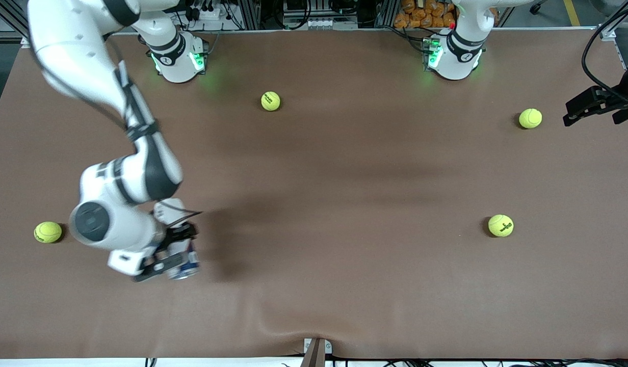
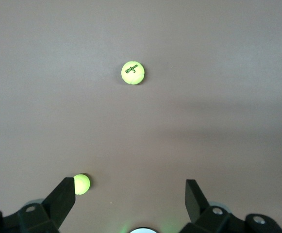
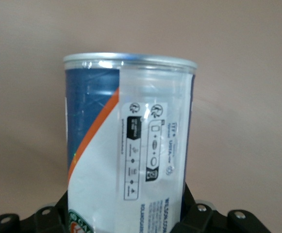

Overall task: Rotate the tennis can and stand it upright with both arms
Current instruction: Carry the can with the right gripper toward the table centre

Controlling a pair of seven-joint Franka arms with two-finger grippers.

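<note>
Brown covering runs across the whole counter (image 1: 344,178), and from my station I see the right tool (image 1: 166,255) low at the right arm's end of it, toward the edge nearest the front camera. Its black fingers (image 3: 199,213) are closed on the tennis can (image 1: 183,262), one on each side of the body. In the right wrist view the can (image 3: 128,145) fills most of the picture: clear plastic wall, silver rim at the end pointing away from the tool, and a navy and white label with an orange stripe between the two colours. Whether the can touches the counter I cannot tell from the front view, since the wrist covers most of it. One yellow-green ball (image 1: 48,232) lies near the can, closer to the right arm's end of the counter. The left tool (image 1: 592,104) waits up in the air at the left arm's end of the counter, spread wide and holding nothing; its two fingers (image 2: 63,196) stand well apart in the left wrist view. Below it I see a ball with dark print (image 2: 133,73) and another ball (image 2: 81,184). Further balls lie near the right arm's base (image 1: 270,101), near the left tool (image 1: 530,118) and nearer the front camera (image 1: 500,225).
</note>
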